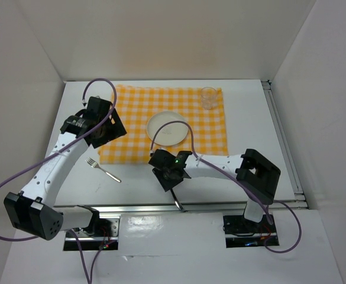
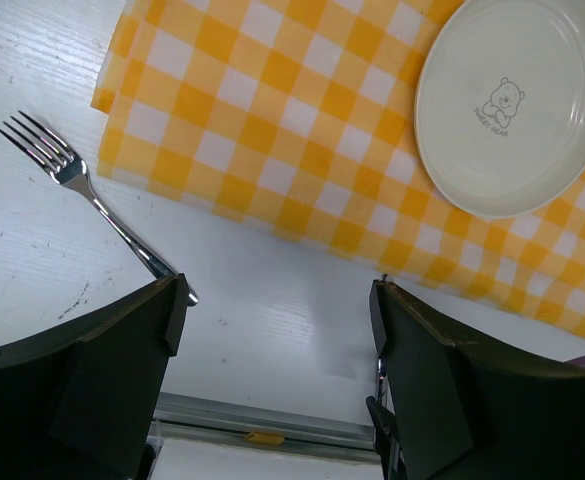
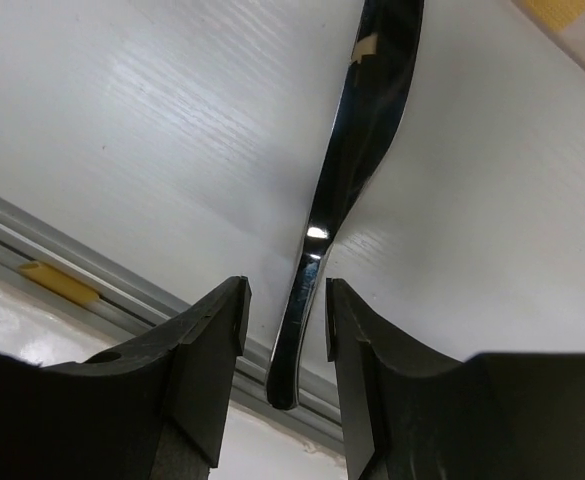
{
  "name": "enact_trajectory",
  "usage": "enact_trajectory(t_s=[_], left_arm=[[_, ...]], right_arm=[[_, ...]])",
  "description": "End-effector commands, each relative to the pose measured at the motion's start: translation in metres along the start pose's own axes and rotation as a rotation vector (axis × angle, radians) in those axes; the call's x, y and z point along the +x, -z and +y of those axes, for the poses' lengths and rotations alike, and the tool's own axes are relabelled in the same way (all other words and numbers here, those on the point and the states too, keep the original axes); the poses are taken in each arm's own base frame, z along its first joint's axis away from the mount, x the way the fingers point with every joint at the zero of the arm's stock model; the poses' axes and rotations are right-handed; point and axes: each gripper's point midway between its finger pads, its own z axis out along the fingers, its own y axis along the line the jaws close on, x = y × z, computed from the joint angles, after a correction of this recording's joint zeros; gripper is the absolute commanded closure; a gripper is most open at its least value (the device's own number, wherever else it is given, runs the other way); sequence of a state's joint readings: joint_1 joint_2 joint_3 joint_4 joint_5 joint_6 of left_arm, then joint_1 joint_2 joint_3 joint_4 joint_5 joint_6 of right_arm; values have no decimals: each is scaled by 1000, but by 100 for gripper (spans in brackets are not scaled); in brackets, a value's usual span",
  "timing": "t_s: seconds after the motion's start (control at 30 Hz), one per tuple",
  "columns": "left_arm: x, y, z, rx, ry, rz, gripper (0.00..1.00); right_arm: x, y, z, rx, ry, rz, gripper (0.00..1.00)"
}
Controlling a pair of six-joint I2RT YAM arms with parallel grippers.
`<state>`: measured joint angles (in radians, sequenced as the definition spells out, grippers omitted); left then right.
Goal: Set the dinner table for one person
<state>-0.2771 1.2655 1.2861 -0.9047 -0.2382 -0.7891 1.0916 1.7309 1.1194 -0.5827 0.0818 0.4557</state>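
The white counter (image 1: 249, 171) lies under everything. At one o'clock from the wide-spread left tool (image 2: 277, 300), the plate (image 2: 512, 100) shows a bear, apparently lettered "SWEET BEAR". The right tool (image 3: 287, 290) is narrow astride a utensil handle (image 3: 357, 170); grip unclear.

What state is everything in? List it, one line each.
Cloth: spread flat.
Plate: empty, on cloth.
Glass: upright on cloth.
Fork: lying on bare dinner table.
Metal utensil: lying at dinner table's near edge.
Right claw: straddling utensil handle, grip unclear.
Left claw: open, empty.
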Motion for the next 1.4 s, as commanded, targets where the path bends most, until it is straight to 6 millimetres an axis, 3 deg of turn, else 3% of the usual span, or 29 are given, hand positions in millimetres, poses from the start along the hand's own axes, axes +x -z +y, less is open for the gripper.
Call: enact_trajectory(t_s=[0.0, 0.3, 0.53, 0.73, 0.87, 1.0, 1.03, 1.13, 1.37], left_arm=[[-5, 6, -1, 23, 11, -31, 9], [-6, 8, 0, 23, 1, -31, 9], [-6, 8, 0, 23, 1, -31, 9], [-7, 10, -1, 23, 1, -31, 9], [-8, 10, 1, 16, 2, -37, 9], [-8, 10, 1, 16, 2, -37, 9], [-8, 10, 1, 16, 2, -37, 9], [-9, 12, 0, 16, 2, -37, 9], [-11, 14, 2, 15, 4, -50, 9]], right_arm=[[3, -4, 1, 52, -13, 25, 52], [14, -14, -9, 114, -64, 52, 44], [35, -35, -6, 97, -53, 115, 62], [50, -55, 0, 131, 41, 153, 70], [45, -60, 8, 121, 115, 137, 70], [33, -60, 20, 30, 217, 85, 83], [33, -62, 19, 27, 241, 81, 92], [26, -59, 18, 23, 290, 46, 100], [-19, -16, 24, 24, 333, -128, 100]])
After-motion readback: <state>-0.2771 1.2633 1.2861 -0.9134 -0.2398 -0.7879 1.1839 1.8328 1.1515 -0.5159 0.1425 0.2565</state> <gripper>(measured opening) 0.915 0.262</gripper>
